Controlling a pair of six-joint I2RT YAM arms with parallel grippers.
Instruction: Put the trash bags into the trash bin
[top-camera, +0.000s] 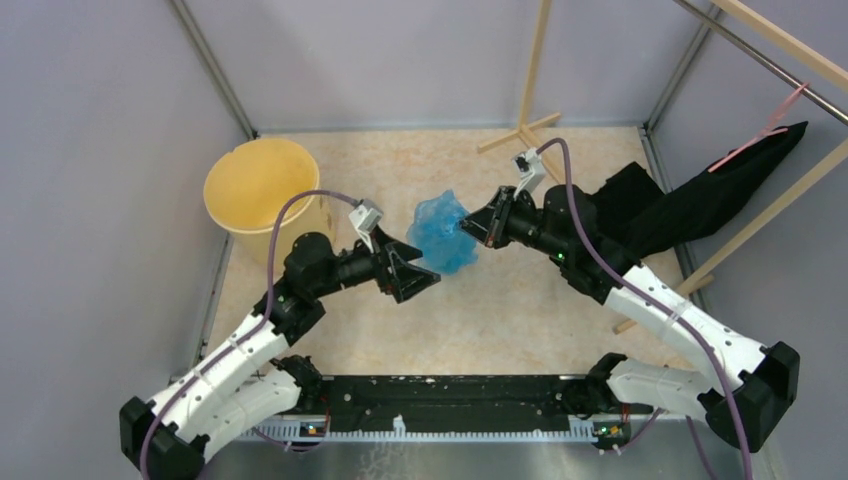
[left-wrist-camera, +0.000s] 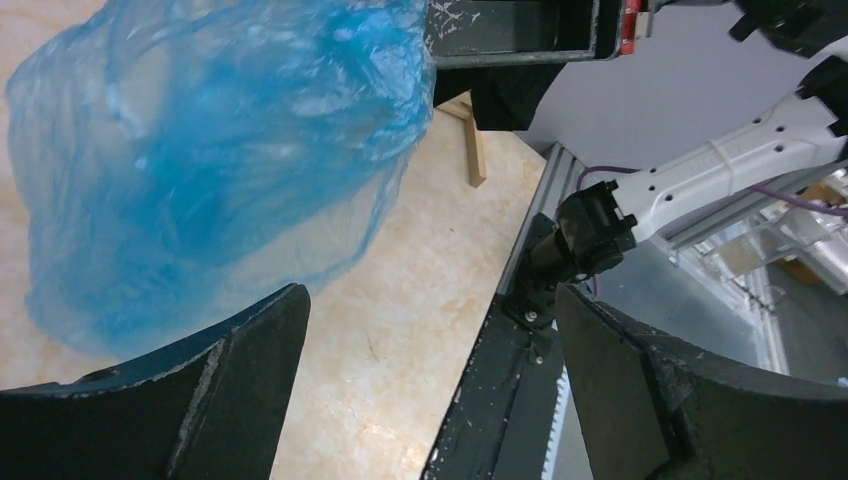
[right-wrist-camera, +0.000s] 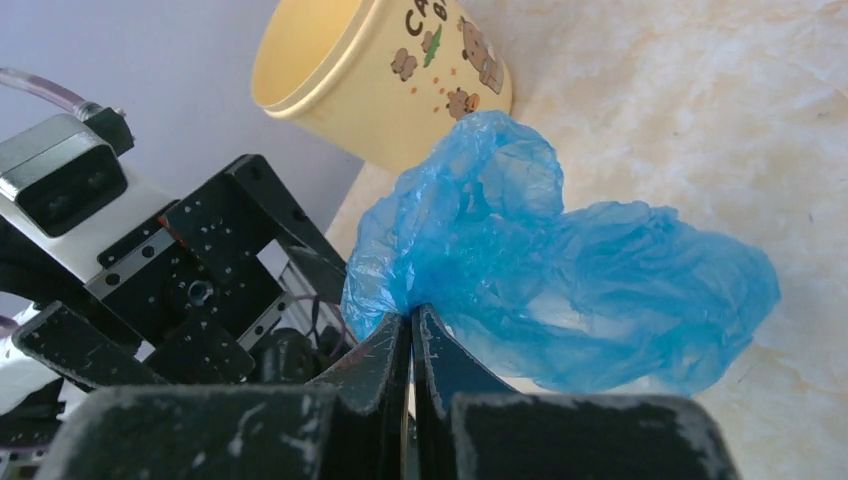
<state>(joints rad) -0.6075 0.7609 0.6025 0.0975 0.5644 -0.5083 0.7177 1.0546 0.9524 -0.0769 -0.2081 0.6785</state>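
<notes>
The pale marbled table (top-camera: 520, 300) filled the walled enclosure, with a wooden rack (top-camera: 528, 100) standing at its far side and a black cloth (top-camera: 690, 205) draped down at the right edge. The trash bin (top-camera: 228, 215), a pale-yellow bucket with small cartoon prints on its side, stood upright in the far left corner, mouth open. The trash bag (top-camera: 445, 235), a crumpled light-blue translucent film, sat near the middle of the table, to the right of the bin, apart from it and wholly outside it. Whether its underside touched the table could not be told. The right pincer (top-camera: 466, 228) was closed tight, its two fingers pressed together on a gathered fold at the bag's right edge. The left pincer (top-camera: 425, 285) stood spread as wide as it went and gripped nothing. It pointed toward the bag from the near left, just beside it, with the film ahead of its fingers rather than between them.
</notes>
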